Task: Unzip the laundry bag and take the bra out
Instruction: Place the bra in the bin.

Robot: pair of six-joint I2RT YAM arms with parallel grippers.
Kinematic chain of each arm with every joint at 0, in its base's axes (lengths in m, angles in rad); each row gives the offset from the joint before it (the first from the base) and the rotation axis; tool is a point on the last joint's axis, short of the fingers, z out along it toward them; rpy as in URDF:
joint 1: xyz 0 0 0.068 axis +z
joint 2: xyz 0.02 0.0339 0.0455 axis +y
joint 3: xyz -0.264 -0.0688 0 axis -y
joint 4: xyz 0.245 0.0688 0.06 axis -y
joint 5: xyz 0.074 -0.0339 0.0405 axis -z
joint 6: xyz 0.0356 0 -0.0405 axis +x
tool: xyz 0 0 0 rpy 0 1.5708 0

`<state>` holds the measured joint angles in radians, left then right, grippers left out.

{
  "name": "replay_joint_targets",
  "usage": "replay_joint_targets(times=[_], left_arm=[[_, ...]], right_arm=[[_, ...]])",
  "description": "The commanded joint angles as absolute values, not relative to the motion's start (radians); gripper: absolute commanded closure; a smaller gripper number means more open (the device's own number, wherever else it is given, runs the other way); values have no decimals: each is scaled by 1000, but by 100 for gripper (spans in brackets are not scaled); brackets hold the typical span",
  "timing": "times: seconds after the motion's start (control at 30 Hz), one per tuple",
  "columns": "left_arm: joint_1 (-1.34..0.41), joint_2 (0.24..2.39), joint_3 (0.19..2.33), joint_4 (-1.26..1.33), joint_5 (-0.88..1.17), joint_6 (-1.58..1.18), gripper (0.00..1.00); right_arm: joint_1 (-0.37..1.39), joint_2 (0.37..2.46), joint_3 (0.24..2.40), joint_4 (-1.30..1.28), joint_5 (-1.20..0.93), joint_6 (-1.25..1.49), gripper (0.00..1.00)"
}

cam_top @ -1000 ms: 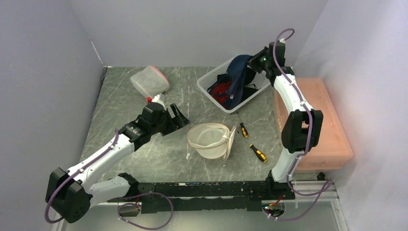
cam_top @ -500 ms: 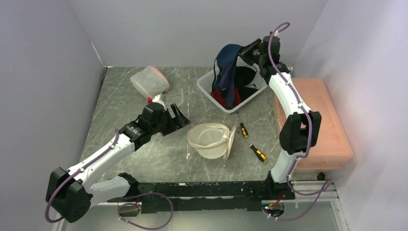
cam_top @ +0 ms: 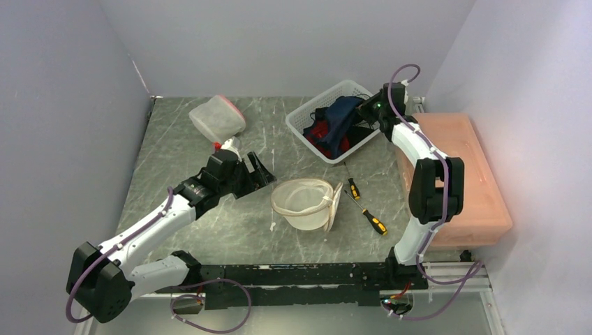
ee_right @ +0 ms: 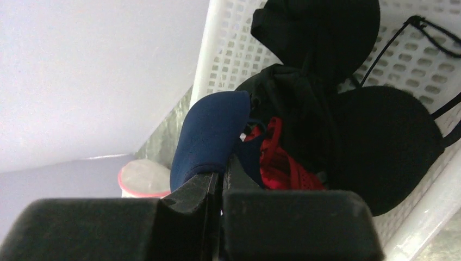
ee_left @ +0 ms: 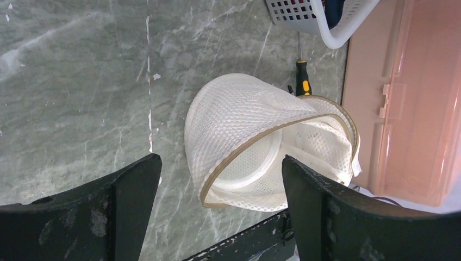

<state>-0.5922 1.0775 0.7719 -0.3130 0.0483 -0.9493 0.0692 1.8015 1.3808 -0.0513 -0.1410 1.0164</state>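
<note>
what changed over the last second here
The right tool, shut on the navy bra, swung it up above the white basket, then lowered it back in; it has not let go. The left tool, open, and the mesh laundry bag stayed put.

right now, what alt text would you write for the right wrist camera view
The shut right pincer pinches a navy blue padded bra cup at the edge of a white perforated plastic basket. In the basket lie a black bra and a red mesh garment; a clear plastic tub with a pink rim shows behind.
</note>
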Motion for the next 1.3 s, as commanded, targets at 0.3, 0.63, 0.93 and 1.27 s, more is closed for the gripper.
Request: replay_joint_targets(times=[0.3,0.63,0.93,1.27], left_arm=[[-591,1107,775,-268,82,-951,13],[-591,1117,777,-266,103,-944,13],[-591,1128,767,-240,125,-955,13],[-591,1117,762,-249,116,-947,13]], right_arm=[[59,1719,1352,-136,56,774,49],[90,1521,1204,-111,125,695,44],[235,1460,1177,-113,33,687,26],[243,1542,1124,-66,28,839,0]])
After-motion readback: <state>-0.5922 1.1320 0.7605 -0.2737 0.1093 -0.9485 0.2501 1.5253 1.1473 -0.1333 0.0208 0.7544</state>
